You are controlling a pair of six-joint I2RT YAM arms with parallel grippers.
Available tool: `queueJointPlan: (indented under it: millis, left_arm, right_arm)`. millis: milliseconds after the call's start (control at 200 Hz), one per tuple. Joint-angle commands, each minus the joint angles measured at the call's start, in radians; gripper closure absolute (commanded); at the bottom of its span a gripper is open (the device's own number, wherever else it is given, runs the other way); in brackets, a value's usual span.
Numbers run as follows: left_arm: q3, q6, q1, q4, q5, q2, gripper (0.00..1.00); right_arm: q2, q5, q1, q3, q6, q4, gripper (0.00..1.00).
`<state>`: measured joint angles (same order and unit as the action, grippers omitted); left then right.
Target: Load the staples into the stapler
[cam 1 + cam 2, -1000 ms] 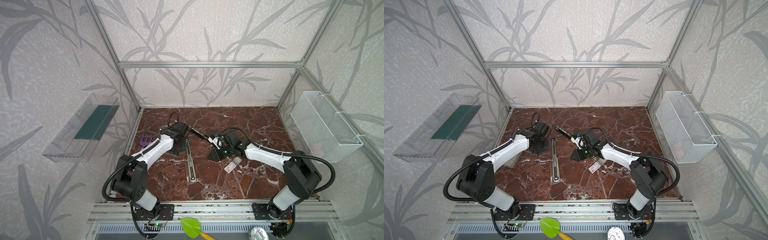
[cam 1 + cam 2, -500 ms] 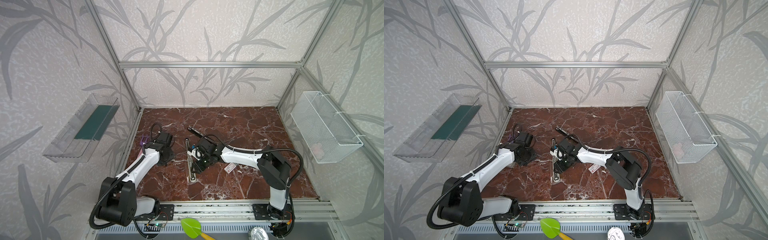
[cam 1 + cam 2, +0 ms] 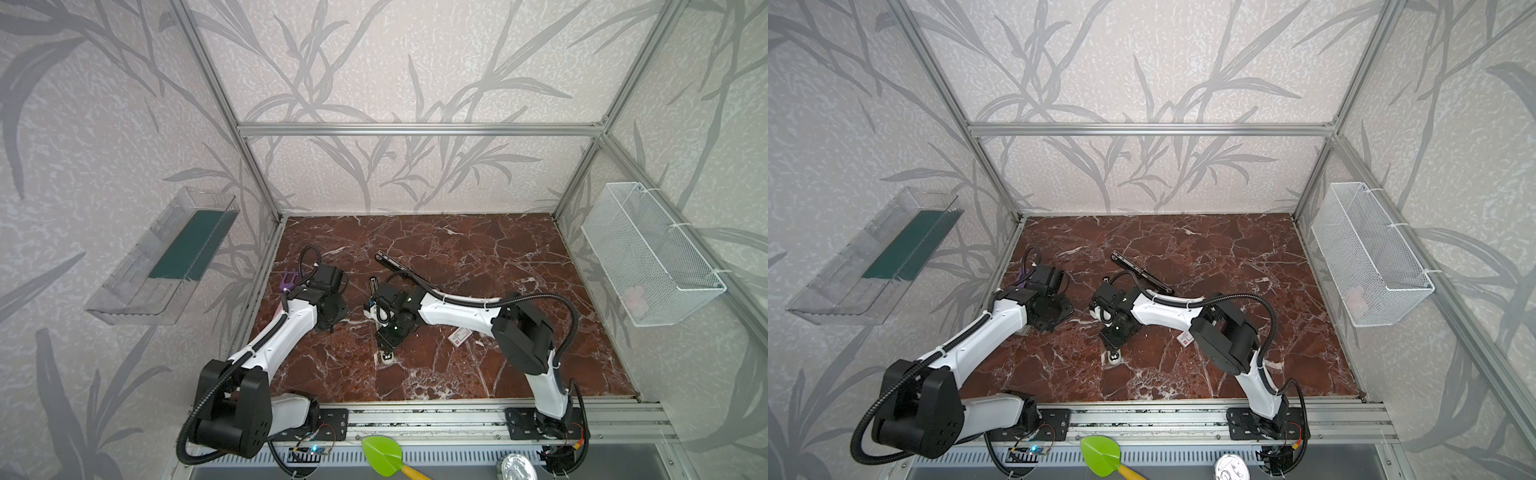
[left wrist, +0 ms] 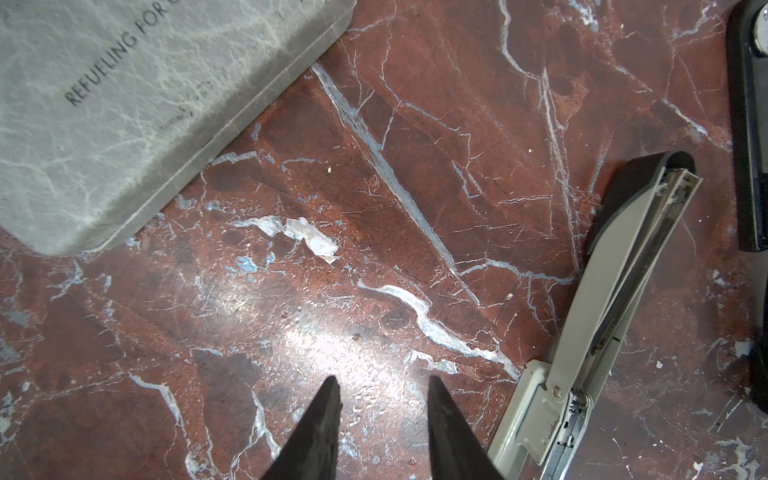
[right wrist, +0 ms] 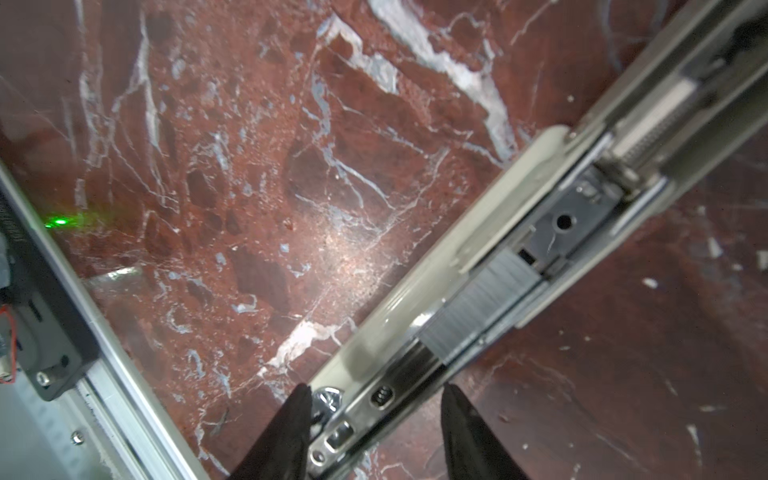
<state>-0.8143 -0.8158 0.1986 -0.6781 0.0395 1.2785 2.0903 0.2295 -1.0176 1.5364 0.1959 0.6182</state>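
The stapler [image 3: 386, 358] lies opened flat on the marble, a pale metal body with its channel facing up. In the right wrist view a grey ribbed strip of staples [image 5: 478, 307] sits in that channel [image 5: 415, 374]. My right gripper [image 5: 376, 411] is open and straddles the stapler's front end; one fingertip [image 5: 297, 415] is close against it, the far one stands apart. In both top views this gripper [image 3: 389, 343] [image 3: 1115, 338] hovers over the stapler. The staples box [image 3: 459, 336] [image 3: 1185, 338], white with a red label, lies right of it. My left gripper [image 4: 382, 390] is open over bare marble, left of the stapler [image 4: 615, 299].
A second, black stapler [image 3: 399, 270] lies behind the right arm. A grey case with printed lettering [image 4: 124, 104] lies near the left gripper, and a purple piece [image 3: 289, 280] is by the left wall. A wire basket [image 3: 648, 253] hangs on the right wall and a clear tray [image 3: 166, 257] on the left.
My right gripper swung left from beside the staples box to over the stapler and came down at its near end. My left arm drew back leftward from the stapler.
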Motion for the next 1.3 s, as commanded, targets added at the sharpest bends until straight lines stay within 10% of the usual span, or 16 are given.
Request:
queueJointPlan:
  millis: [0,940,1295]
  left_arm:
    - [0.007,-0.008,-0.009,0.01,-0.002,-0.001,0.63]
    - [-0.034,0.018,-0.06,0.026,-0.078,0.044,0.63]
    - [0.011,-0.001,-0.113,0.136,-0.169,0.032,0.63]
  right_arm:
    - [0.004,-0.105,0.022,-0.031,0.011,0.099,0.53]
    - [0.027,-0.09,0.109,0.006,-0.243,-0.038,0.56]
    - [0.016,-0.081,0.108,-0.064,-0.261,-0.135,0.91]
